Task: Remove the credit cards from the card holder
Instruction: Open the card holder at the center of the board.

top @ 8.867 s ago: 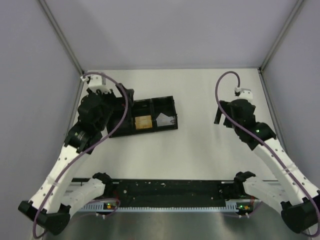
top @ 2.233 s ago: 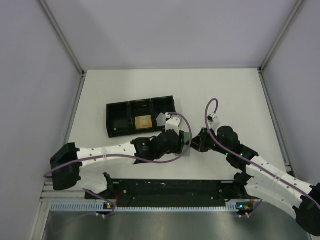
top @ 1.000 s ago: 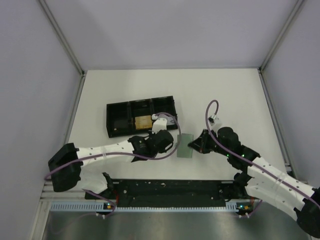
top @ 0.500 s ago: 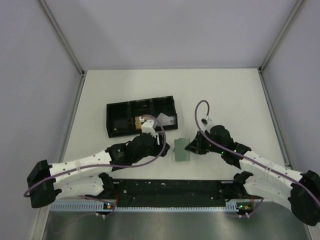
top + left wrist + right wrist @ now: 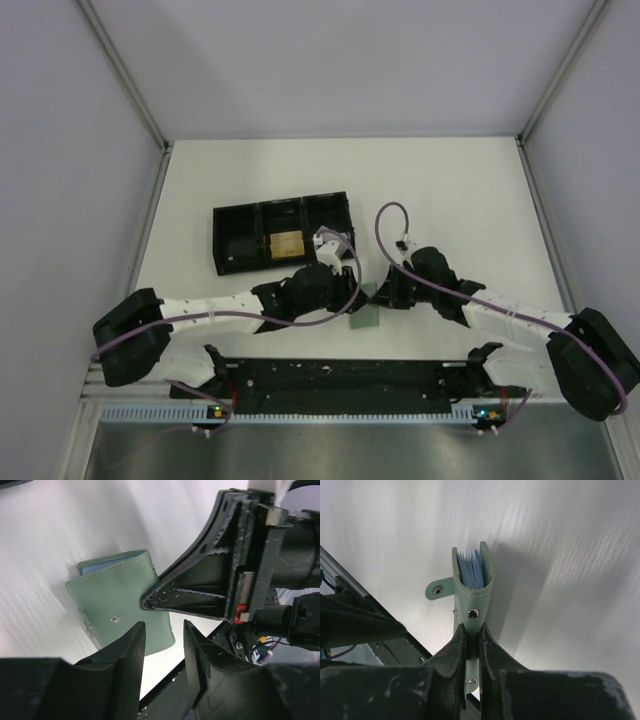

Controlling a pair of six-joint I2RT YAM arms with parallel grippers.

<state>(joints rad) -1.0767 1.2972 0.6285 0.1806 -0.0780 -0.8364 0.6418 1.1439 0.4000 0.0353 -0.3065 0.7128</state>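
Note:
The card holder (image 5: 472, 587) is a pale green folded wallet with a snap tab, and blue pockets show at its open edge. My right gripper (image 5: 472, 636) is shut on its snap edge and holds it edge-up just above the table. In the left wrist view the card holder (image 5: 117, 605) shows its flat face, with a right gripper finger (image 5: 200, 592) against it. My left gripper (image 5: 162, 630) stands open just short of its near edge, nothing between the fingers. From above, the card holder (image 5: 367, 310) sits between both grippers. One tan credit card (image 5: 287, 245) lies in the tray.
A long black three-compartment tray (image 5: 217, 240) lies on the table behind the left arm. The black base rail (image 5: 340, 378) runs along the near edge, just below the card holder. Grey walls enclose the table on three sides.
My left gripper let go, drew back to the left, then returned to the card holder with its jaws apart. The right gripper kept its grip and shifted the holder slightly left and nearer.

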